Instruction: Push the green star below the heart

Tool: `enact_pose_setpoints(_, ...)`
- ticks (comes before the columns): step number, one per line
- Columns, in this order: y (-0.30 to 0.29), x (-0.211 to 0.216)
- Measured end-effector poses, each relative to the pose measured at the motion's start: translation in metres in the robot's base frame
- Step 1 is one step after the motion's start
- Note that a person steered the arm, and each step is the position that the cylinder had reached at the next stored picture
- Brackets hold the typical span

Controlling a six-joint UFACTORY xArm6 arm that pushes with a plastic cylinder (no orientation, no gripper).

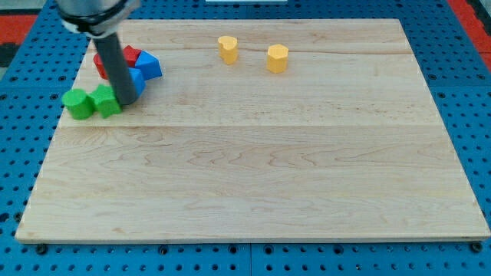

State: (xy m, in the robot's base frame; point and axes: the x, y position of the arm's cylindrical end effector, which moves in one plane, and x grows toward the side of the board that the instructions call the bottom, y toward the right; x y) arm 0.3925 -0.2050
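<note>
Two green blocks lie at the view's left edge of the board. The right one looks like the star, and the left one is round. They touch each other. My tip is right against the right side of the green star. The rod hides part of a blue block just above the tip. A yellow heart lies near the view's top, well to the right of the green blocks.
A second blue block and two red blocks cluster above the tip. A yellow pentagon-like block lies right of the heart. The wooden board rests on a blue perforated table.
</note>
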Motion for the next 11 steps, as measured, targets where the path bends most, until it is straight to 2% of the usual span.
enact_pose_setpoints(1, -0.011, -0.013)
enact_pose_setpoints(2, 0.005, -0.022)
enact_pose_setpoints(3, -0.013, -0.025)
enact_pose_setpoints(5, -0.089, -0.041)
enact_pose_setpoints(6, -0.1, -0.039)
enact_pose_setpoints(7, -0.067, -0.011)
enact_pose_setpoints(8, -0.005, 0.007)
enact_pose_setpoints(9, -0.023, 0.037)
enact_pose_setpoints(10, 0.015, 0.052)
enact_pose_setpoints(11, 0.096, 0.052)
